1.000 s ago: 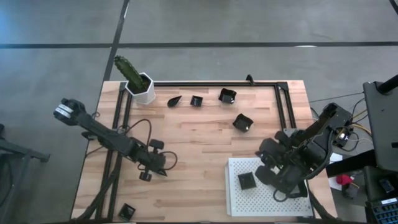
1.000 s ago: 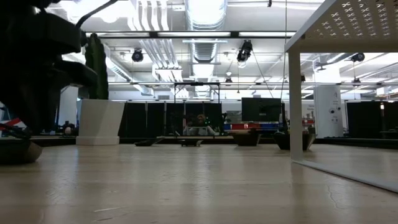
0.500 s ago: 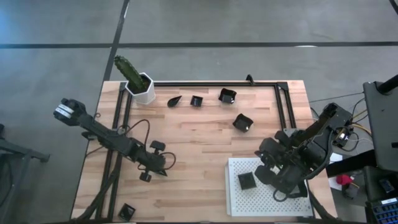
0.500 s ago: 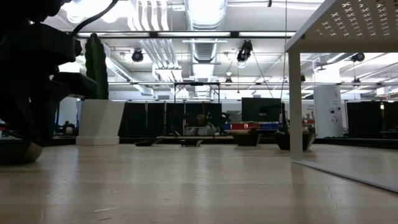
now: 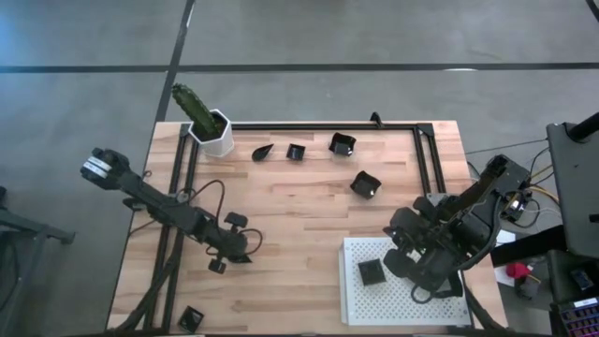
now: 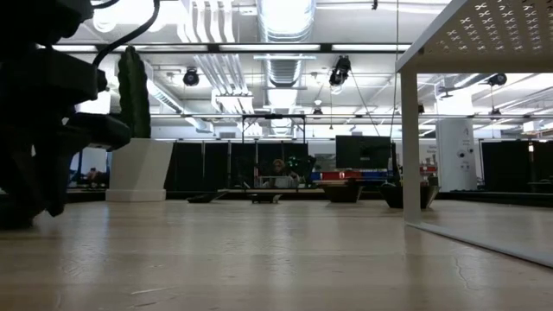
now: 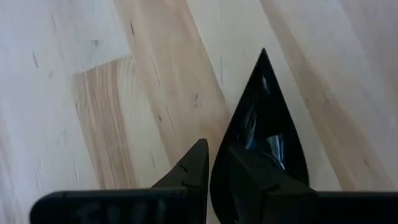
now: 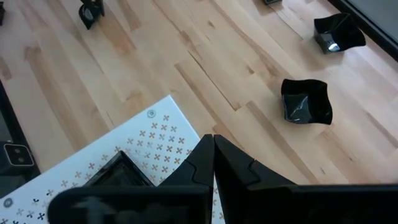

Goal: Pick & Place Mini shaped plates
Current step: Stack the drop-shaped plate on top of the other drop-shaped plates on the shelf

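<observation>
My left gripper (image 5: pixel 239 251) is low over the table's left half, part open around the rim of a black teardrop plate (image 7: pixel 264 118) whose pointed tip faces away from the fingers. The high view hides most of that plate under the gripper. Another teardrop plate (image 5: pixel 263 151) and three square plates (image 5: pixel 296 151) (image 5: pixel 342 143) (image 5: pixel 366 184) rest on the wood at the far side. One square plate (image 5: pixel 372 272) lies on the white perforated tray (image 5: pixel 440 309), and one (image 5: pixel 191 317) lies at the near left edge. My right gripper (image 5: pixel 397 245) hangs shut above the tray's far left part. My left gripper has the rim of the teardrop plate's rounded end (image 7: pixel 217 168) between its two fingers, one finger (image 7: pixel 193 168) outside the rim and the other (image 7: pixel 255 177) over the hollow. The fingers slant down at it. Whether the plate's underside rests on the wood I cannot tell.
A white pot with a green cactus (image 5: pixel 208 126) stands at the far left corner. A black rail frame (image 5: pixel 318 125) runs along the far edge and down both sides. Bare wood (image 5: pixel 299 225) lies between the two arms.
My left gripper has sunk toward the table and tipped a little, now down at the plate; the low view shows the dark arm lower than before.
</observation>
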Motion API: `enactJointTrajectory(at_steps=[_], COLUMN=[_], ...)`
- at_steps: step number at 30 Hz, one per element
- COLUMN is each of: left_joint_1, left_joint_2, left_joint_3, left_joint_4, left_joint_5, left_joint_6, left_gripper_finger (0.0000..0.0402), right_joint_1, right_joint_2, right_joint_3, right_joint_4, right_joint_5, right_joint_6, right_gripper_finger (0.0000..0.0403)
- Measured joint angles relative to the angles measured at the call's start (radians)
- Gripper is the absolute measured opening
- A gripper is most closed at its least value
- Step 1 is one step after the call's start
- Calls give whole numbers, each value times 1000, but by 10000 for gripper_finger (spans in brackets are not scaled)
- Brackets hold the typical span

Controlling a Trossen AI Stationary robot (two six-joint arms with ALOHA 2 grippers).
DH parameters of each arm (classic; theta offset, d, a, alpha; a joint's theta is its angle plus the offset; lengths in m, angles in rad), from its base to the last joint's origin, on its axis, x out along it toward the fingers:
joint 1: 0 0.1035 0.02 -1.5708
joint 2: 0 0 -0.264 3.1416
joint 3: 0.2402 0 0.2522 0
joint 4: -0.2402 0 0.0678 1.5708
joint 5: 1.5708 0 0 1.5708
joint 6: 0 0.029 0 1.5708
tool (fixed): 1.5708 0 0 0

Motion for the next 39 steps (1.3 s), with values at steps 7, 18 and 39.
enactJointTrajectory(at_steps=[7, 18, 39], left_joint_1=[0, 0, 220], left_joint_2=[0, 0, 8], left_joint_3=[0, 1, 440], left_joint_4=[7, 7, -262], left_joint_5=[27, 27, 31], left_joint_6=[-4, 23, 430], left_gripper_finger=[53, 5, 0], right_joint_1=[0, 0, 0], right_joint_2=[0, 0, 0], right_joint_3=[0, -1, -2], right_joint_4=[1, 5, 5], right_joint_5=[0, 0, 111], right_joint_6=[0, -5, -89], right_gripper_finger=[8, 8, 8])
